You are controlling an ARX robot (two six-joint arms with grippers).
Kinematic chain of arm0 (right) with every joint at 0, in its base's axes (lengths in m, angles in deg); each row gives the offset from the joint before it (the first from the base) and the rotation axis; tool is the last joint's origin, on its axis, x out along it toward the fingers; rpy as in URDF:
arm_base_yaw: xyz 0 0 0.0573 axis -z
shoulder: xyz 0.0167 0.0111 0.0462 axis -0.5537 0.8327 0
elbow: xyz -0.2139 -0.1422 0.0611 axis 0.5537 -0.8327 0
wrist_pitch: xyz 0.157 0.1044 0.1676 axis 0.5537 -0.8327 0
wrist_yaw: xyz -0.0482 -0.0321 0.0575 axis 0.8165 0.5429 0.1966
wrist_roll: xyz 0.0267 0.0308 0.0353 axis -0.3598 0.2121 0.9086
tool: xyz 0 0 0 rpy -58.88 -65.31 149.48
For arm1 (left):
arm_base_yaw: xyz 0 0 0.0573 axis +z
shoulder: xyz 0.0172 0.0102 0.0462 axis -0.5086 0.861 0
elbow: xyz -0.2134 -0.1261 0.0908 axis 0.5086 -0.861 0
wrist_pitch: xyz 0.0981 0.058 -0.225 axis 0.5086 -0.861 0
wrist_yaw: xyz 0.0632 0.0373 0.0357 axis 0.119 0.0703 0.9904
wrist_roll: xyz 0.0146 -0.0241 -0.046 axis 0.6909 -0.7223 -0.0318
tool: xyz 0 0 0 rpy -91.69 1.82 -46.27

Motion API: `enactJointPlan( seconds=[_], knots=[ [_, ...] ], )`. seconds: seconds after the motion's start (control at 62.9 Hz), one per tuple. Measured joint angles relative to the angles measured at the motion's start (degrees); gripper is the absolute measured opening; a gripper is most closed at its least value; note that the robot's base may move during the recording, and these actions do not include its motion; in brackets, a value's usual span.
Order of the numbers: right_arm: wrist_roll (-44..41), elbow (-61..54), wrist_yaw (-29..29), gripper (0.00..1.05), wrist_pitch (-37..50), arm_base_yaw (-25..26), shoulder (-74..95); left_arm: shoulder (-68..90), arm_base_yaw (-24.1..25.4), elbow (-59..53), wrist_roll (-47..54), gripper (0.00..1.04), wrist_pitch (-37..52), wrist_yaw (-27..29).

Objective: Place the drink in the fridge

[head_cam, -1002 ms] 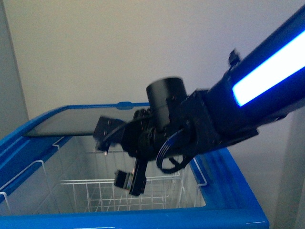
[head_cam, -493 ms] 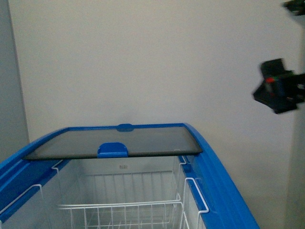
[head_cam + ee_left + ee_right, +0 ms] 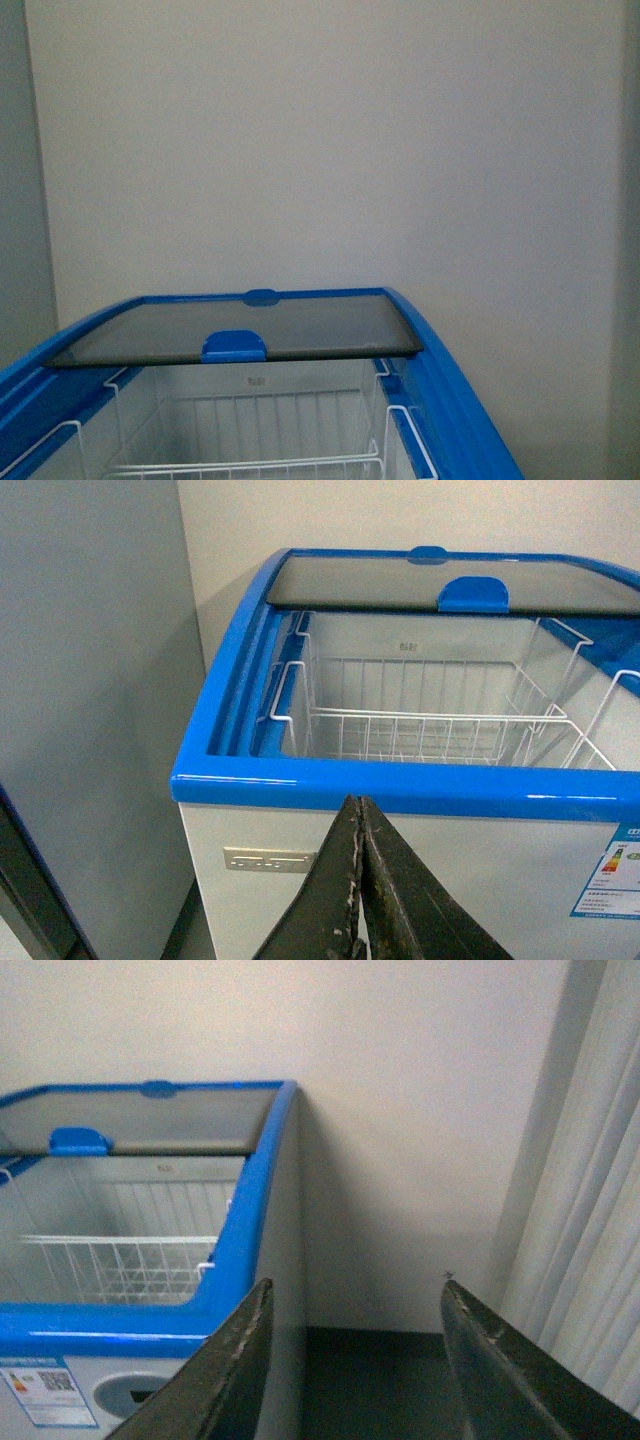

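Two grippers, both empty, face the fridge [image 3: 440, 400] from outside its walls. From the camera on my body neither arm appears; the lower half of that frame holds the chest's blue rim, curving from lower left to lower right, with a pale wall filling everything above. A glass top panel [image 3: 300, 325] covers the far end of the opening, its blue handle [image 3: 233, 346] just left of centre at the panel's near edge, and a second blue handle [image 3: 261, 296] sits on the back rim. Below the glass the interior stands open, with a white wire basket [image 3: 250, 465] along the bottom edge of the frame.

My left gripper [image 3: 360, 880] rises from the bottom centre of its wrist frame with the two dark fingers pressed together, nothing between them, pointing at the fridge's white front wall beneath the blue rim. A small metal plate [image 3: 268, 860] is fixed to that wall at lower left, and an energy label [image 3: 612, 875] shows at the right edge. Wire baskets hang inside, centre frame.

My right gripper [image 3: 355, 1360] is spread wide, fingers at lower left and lower right of its frame, framing bare wall and dark floor beside the fridge's right side. Pale vertical curtain folds [image 3: 590, 1210] fill the right edge.

No view shows the drink.
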Motion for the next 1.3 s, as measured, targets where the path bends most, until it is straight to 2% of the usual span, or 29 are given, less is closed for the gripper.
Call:
enactJointPlan(
  seconds=[0.064, 0.143, 0.223, 0.318, 1.304],
  knots=[
    [0.0, -1.7, -1.2, 0.42, 0.2, 1.2, -0.5, 0.0, 0.0, 0.0, 0.0, 0.03, 0.0, 0.0],
    [-0.2, -3.9, -8.5, 0.29, 0.2, 6.3, -1.5, 0.0, 0.0, 0.0, 0.0, 0.03, 0.0, 0.0],
    [-0.2, -5.3, -9.3, 0.17, 0.8, 9.2, -2.9, 0.0, 0.0, 0.0, 0.0, 0.03, 0.0, 0.1],
    [-0.2, -6.6, -9.9, 0.02, 1.5, 9.7, -4.0, 0.0, 0.0, 0.0, 0.0, 0.03, 0.0, 0.0],
    [-0.3, -15.3, -10.1, 0.03, 3.5, 10.0, -11.4, 0.0, 0.0, 0.0, 0.0, 0.03, 0.0, 0.0]
  ],
)
